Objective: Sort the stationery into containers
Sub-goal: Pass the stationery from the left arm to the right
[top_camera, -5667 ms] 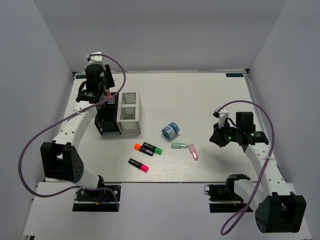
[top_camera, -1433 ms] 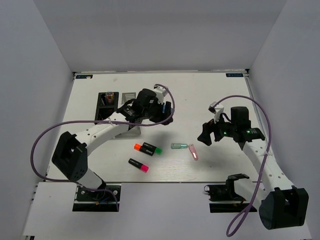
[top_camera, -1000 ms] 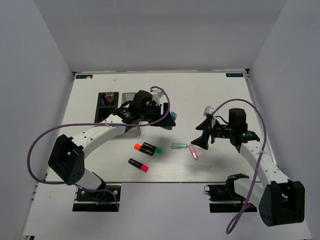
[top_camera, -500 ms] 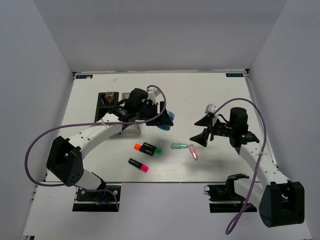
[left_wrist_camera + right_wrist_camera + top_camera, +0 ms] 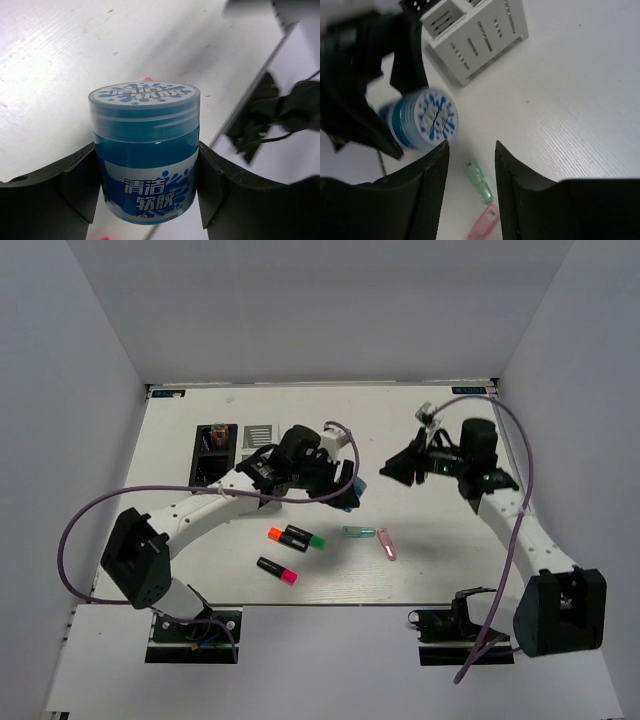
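Note:
My left gripper (image 5: 346, 492) is shut on the blue-white roll (image 5: 145, 150), a blue jar with a white label, and holds it above the table right of the white container (image 5: 258, 436). The black container (image 5: 212, 446) stands left of the white one, and a small round item shows in its far compartment. The roll also shows in the right wrist view (image 5: 425, 120). My right gripper (image 5: 390, 468) is open and empty, raised above the green capsule (image 5: 480, 181) and the pink capsule (image 5: 484, 223). The orange-capped and green-capped markers (image 5: 296, 537) lie side by side, with the pink-capped marker (image 5: 277, 571) nearer.
The green capsule (image 5: 357, 532) and the pink capsule (image 5: 386, 544) lie mid-table near the front edge. The white container (image 5: 475, 35) has slotted walls. The two grippers hang close together, about a hand's width apart.
My left arm left the black container, took the blue-white roll and now carries it a little to the right. My right gripper rose and moved toward the far side, away from the capsules.

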Controlling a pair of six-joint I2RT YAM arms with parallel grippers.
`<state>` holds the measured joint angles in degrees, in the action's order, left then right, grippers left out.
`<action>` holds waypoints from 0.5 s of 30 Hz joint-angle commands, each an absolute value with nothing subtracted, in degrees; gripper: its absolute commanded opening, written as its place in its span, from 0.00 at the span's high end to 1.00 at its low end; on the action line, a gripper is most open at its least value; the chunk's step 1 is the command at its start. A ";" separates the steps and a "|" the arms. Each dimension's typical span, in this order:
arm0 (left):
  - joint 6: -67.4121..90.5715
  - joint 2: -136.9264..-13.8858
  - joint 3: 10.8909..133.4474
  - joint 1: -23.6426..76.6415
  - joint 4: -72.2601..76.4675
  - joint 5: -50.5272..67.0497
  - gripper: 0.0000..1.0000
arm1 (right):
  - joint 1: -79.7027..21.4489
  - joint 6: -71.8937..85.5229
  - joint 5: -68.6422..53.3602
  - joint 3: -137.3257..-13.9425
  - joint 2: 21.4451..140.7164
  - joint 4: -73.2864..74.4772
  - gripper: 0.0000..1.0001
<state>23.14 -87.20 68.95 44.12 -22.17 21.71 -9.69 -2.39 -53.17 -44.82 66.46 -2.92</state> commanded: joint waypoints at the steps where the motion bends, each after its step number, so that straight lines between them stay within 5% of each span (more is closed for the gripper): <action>1: 7.95 -81.57 61.84 45.53 -21.01 15.41 1.00 | -8.44 10.62 -47.26 -60.27 71.60 22.64 0.56; 7: 5.27 -71.64 50.19 46.49 -9.24 11.17 1.00 | -7.65 38.47 -64.67 -59.68 76.72 10.83 0.20; 15: 4.13 -73.38 54.31 46.49 -7.91 12.39 1.00 | -8.17 39.65 -70.22 -62.83 84.28 14.58 0.16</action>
<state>5.54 -74.56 49.63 46.30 -13.39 11.60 -8.12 37.23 -65.91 -60.97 83.55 11.75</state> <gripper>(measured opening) 0.757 0.836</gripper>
